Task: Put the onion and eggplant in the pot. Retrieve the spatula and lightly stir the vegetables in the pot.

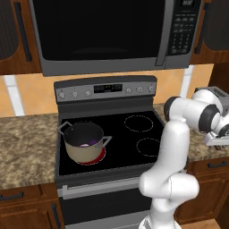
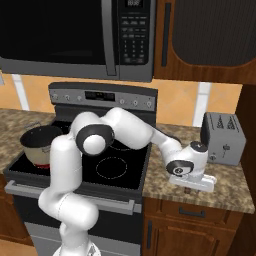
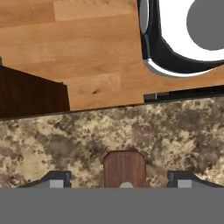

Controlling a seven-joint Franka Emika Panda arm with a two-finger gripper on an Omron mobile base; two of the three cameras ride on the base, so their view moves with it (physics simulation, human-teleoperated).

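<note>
The beige pot [image 1: 80,154] stands on the stove's front left burner, also seen at the left as the pot [image 2: 36,147]. Inside it lie the dark purple eggplant [image 1: 94,142] and a pale onion [image 1: 84,145]. My arm reaches right over the granite counter beside the stove, with the gripper [image 2: 197,186] pointing down close to the surface. In the hand view the gripper [image 3: 120,180] stands open, and the brown handle end of the spatula [image 3: 124,168] lies between its fingertips [image 3: 57,179] with a gap on each side. The spatula's blade is hidden.
A grey toaster [image 2: 223,137] stands on the counter just behind and right of the hand. The counter's front edge [image 3: 105,109] runs close ahead in the hand view, with wooden floor beyond. The microwave [image 1: 112,31] hangs above the stove.
</note>
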